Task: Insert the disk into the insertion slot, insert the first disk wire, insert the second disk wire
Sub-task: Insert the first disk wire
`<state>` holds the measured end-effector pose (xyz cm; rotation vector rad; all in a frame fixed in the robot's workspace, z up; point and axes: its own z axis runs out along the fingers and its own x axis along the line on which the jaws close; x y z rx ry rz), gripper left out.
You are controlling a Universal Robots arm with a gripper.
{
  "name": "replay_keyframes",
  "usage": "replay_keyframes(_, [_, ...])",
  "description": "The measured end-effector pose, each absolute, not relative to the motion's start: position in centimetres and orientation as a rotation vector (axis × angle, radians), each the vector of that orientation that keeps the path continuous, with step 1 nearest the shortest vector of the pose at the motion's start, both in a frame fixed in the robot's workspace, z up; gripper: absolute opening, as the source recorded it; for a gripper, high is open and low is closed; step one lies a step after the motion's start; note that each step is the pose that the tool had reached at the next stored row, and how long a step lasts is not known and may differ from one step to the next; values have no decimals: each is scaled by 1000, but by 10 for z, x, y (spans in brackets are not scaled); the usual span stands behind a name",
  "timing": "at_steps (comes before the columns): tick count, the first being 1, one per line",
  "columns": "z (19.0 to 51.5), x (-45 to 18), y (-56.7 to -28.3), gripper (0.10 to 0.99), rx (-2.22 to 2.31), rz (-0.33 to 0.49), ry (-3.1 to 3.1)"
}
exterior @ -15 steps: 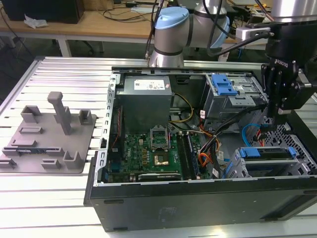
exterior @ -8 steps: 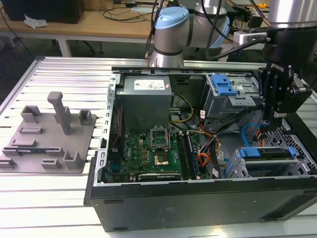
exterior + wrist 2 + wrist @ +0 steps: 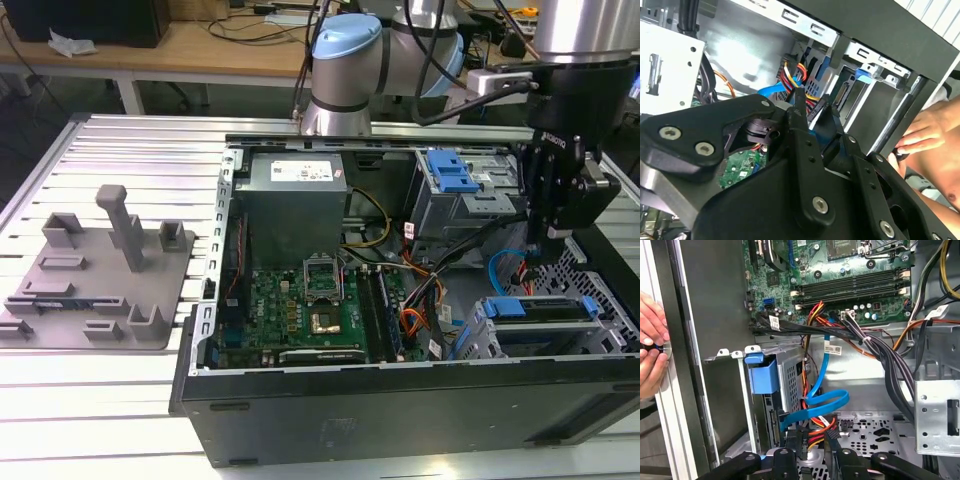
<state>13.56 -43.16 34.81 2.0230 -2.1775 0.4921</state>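
**Gripper on plug beside seated disk**

Gripper [image 3: 552,252] is down inside the open PC case [image 3: 400,405], closed on a black plug [image 3: 814,113] with red and yellow wires; plug sits between the fingertips [image 3: 799,97] in both wrist views. The disk [image 3: 535,306] sits in the slot [image 3: 478,338], blue carrier edge showing; just beside the gripper and lower in the exterior view. A blue cable [image 3: 826,401] loops just ahead of the gripper, its end near the cage back; cannot tell if it is plugged in. The motherboard [image 3: 840,270] is well beyond the gripper, past the wire bundle. A taller bay with a blue tab [image 3: 450,175] stands behind the gripper, toward the exterior view's left. A person's hands hold a small dark object outside the case, apart from the gripper on the far side of the slot. A grey fixture plate [image 3: 95,280] lies on the table, well apart from the gripper, outside the case.
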Motion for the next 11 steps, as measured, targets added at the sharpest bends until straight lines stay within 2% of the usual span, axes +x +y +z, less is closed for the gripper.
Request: replay_keyframes(11, [342, 136, -421, 333, 2004, 527, -2151])
